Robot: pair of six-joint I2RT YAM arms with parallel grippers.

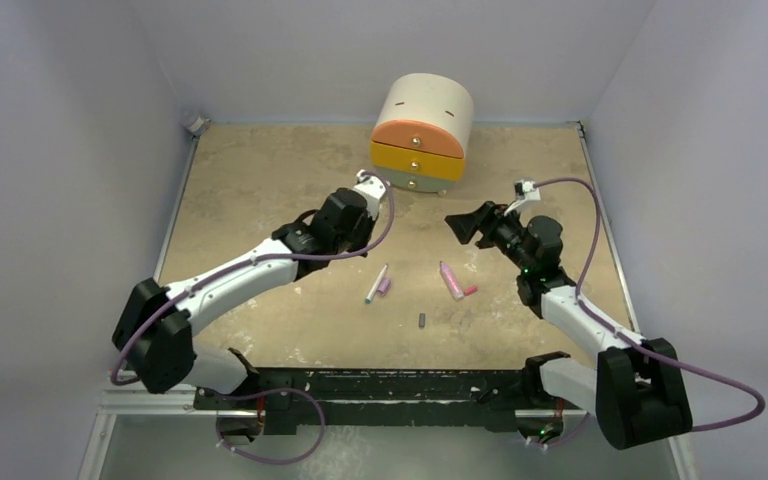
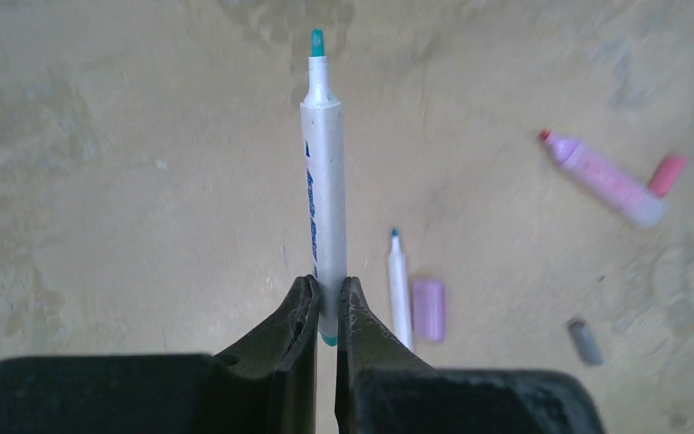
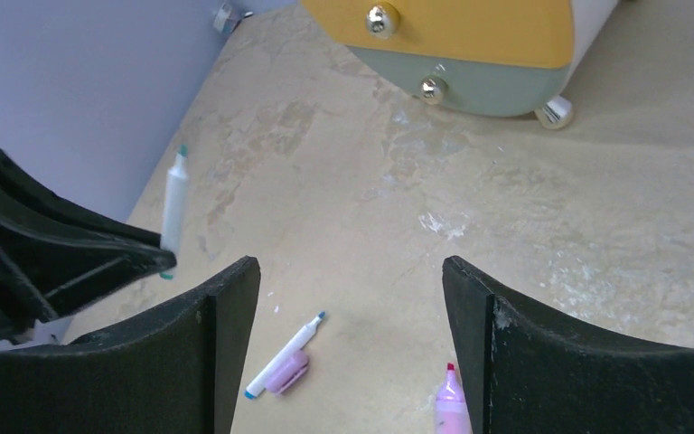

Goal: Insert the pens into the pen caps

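Observation:
My left gripper (image 2: 327, 294) is shut on the lower end of a white pen (image 2: 325, 181), whose teal tip points away from the wrist, above the table. In the right wrist view that same pen (image 3: 173, 203) sticks up from the left fingers (image 3: 63, 258). My right gripper (image 1: 465, 225) hangs open and empty above the table. Below it lie a second white pen (image 3: 285, 354) touching a purple cap (image 3: 287, 372), and a pink pen (image 1: 451, 281) beside a reddish-pink cap (image 1: 470, 291). A dark grey cap (image 1: 422, 321) lies nearer the arms.
A small rounded drawer unit (image 1: 422, 132) with orange, yellow and grey-green fronts stands at the back of the tan table (image 1: 260, 170). Pale walls close in the table at the left, right and back.

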